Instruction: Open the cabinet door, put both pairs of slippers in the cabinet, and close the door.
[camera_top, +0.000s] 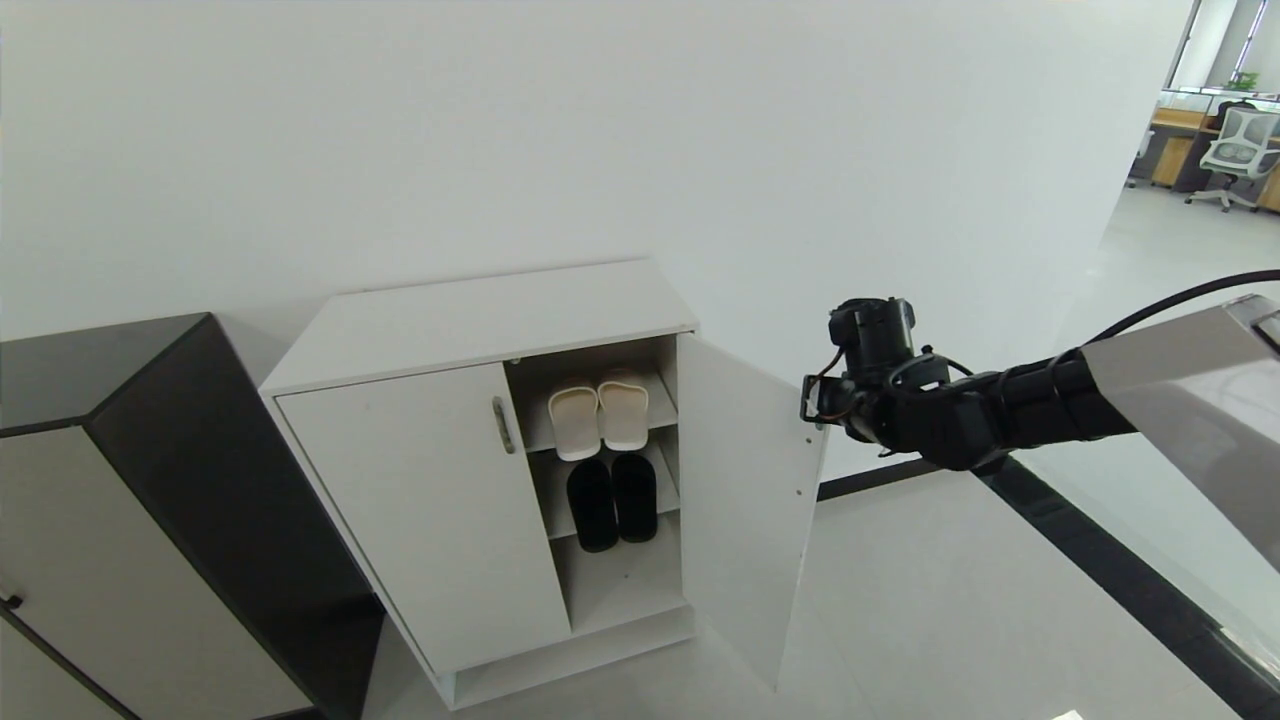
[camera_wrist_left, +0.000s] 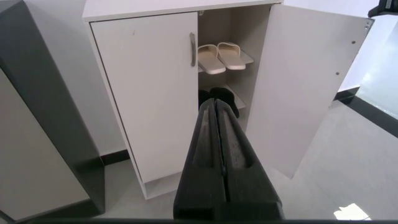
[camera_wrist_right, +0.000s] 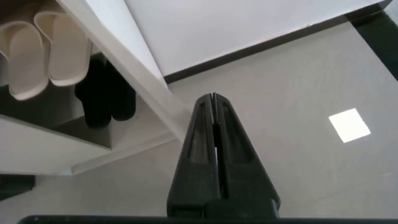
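The white cabinet (camera_top: 480, 320) stands against the wall with its left door (camera_top: 420, 510) shut and its right door (camera_top: 740, 500) swung open. A white pair of slippers (camera_top: 600, 415) lies on the upper shelf and a black pair (camera_top: 612, 500) on the shelf below. My right gripper (camera_top: 812, 405) is at the open door's outer top corner, shut and empty; the right wrist view has its tips (camera_wrist_right: 214, 98) right by the door edge (camera_wrist_right: 124, 43). My left gripper (camera_wrist_left: 216, 102) hangs shut and empty in front of the cabinet, facing the black slippers (camera_wrist_left: 225, 96) and white slippers (camera_wrist_left: 221, 57).
A dark cabinet (camera_top: 150, 450) stands close to the white one's left side. A black floor strip (camera_top: 1100, 560) runs along the wall's base and on toward the right. An office chair (camera_top: 1235, 150) sits far off at the back right. Open floor lies in front of the open door.
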